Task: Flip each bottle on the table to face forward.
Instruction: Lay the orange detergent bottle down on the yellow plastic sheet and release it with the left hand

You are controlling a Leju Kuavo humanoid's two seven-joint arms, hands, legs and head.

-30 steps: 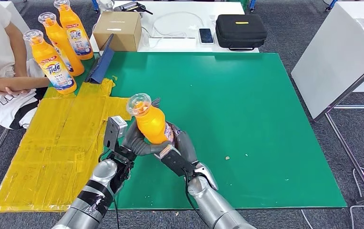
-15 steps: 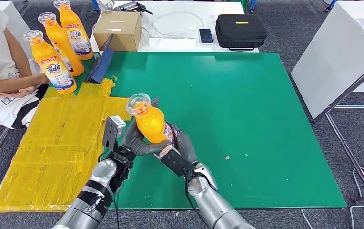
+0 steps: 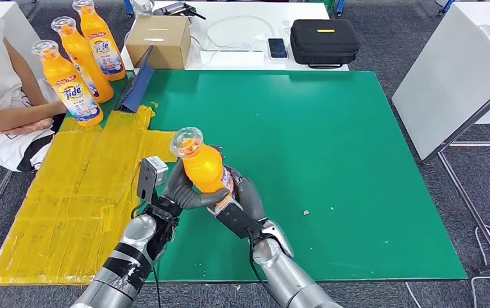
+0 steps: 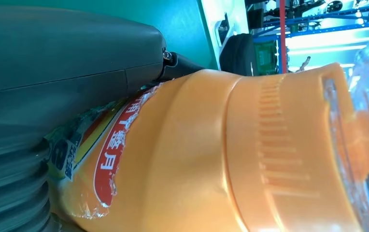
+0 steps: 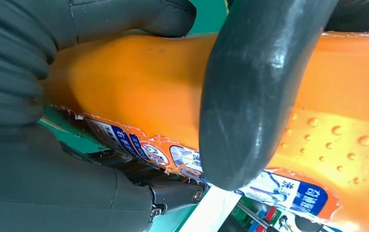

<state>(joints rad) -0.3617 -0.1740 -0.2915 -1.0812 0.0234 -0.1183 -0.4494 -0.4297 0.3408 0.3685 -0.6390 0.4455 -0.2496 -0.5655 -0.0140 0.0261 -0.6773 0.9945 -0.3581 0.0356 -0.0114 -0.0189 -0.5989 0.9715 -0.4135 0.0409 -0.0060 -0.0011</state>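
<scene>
**Both hands holding one detergent bottle over the green mat**

Nearest the robot, the left hand (image 3: 181, 188) and the right hand (image 3: 241, 200) are both clamping the orange detergent bottle (image 3: 202, 165), holding it between them above the near-left part of the green mat (image 3: 332, 167). The bottle is tilting, with its clear cap (image 3: 186, 140) pointing up and away. In the left wrist view the bottle (image 4: 211, 154) is lying against the grey palm, a strip of red label edge showing. In the right wrist view a dark finger (image 5: 250, 96) is wrapping across the orange body (image 5: 139, 82), with the label running along its edge, away from the head camera.

Change over the last second: the bottle and cap are sitting in about the same place as before; the left hand has closed, and the right grip is unchanged. Judgement: the handover to the left hand is in progress, and the label is not yet facing forward, so this bottle is mid-step.

Just left of the hands the yellow taped patch (image 3: 69, 205) is covering the surface. At the far left three Tide bottles (image 3: 76, 83) are standing upright in a row, labels toward the camera; these look done. A person's forearm (image 3: 11, 119) is now resting beside the nearest of them, having shifted since a second ago. Farther back a cardboard box (image 3: 158, 40), a phone (image 3: 277, 47) and a black case (image 3: 324, 42) are lying on the white table (image 3: 242, 61).
</scene>
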